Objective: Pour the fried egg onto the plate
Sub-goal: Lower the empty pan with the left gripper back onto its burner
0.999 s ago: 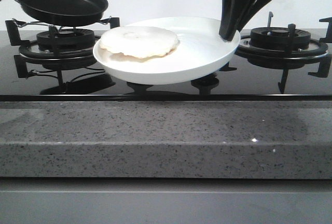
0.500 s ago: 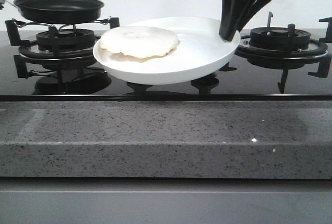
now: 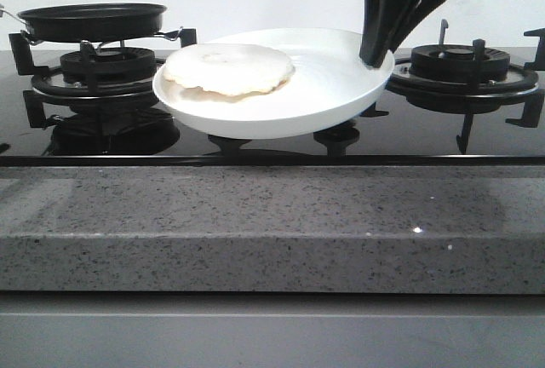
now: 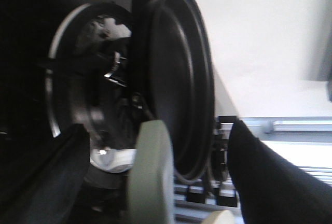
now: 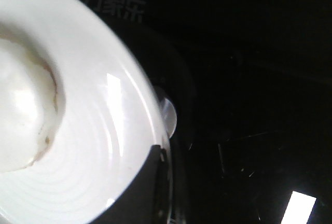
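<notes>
On the plate [image 3: 341,95], fried egg [image 3: 228,68] — opposite right jaws, rim clamped

Bright, even light fills the front view, overexposing the glossy white round plate [image 3: 281,100]. The black glass hob surface [image 3: 255,142] mirrors the burners. Both wrist views are dim and blurred, with glare streaks across the plate.

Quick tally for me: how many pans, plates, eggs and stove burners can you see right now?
Frying pan: 1
Plate: 1
Fried egg: 1
Burners: 2, left burner, right burner
Total: 5
</notes>
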{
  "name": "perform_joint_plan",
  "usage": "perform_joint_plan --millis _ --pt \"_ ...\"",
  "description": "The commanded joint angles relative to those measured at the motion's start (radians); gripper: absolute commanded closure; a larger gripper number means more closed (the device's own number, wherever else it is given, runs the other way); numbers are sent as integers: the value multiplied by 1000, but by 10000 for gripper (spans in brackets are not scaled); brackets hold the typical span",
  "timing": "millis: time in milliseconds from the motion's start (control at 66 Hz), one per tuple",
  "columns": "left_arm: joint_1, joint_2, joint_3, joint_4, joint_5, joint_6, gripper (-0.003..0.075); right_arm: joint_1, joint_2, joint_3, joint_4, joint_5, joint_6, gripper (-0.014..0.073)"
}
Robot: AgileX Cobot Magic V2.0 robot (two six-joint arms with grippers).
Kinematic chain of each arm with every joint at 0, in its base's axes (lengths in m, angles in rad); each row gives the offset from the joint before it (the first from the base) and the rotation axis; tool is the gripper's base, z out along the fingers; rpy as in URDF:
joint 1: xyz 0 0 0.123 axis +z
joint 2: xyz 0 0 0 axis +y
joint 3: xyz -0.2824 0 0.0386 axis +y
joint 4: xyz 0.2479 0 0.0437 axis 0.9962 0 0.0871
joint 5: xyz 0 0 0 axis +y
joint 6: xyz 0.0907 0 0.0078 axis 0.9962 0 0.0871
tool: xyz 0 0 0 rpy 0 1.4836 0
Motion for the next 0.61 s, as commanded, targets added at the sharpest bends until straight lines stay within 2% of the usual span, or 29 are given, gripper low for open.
perform_joint_plan --millis 0,257,379,469,591 --pt "32 -51 -57 -1 85 4 172 -1 -56 -22 4 -28 -8 662" --pt "127 -136 -109 126 78 -11 172 -1 -56 -22 4 -26 -8 662" --pt "131 -212 -129 210 42 -33 173 -1 -56 -22 4 -26 -8 662" --pt "102 -283 -133 309 9 -49 174 -1 -56 -22 4 -26 -8 662" --pt "7 -401 -133 485 -39 -96 174 -1 -56 -22 4 -26 -8 662"
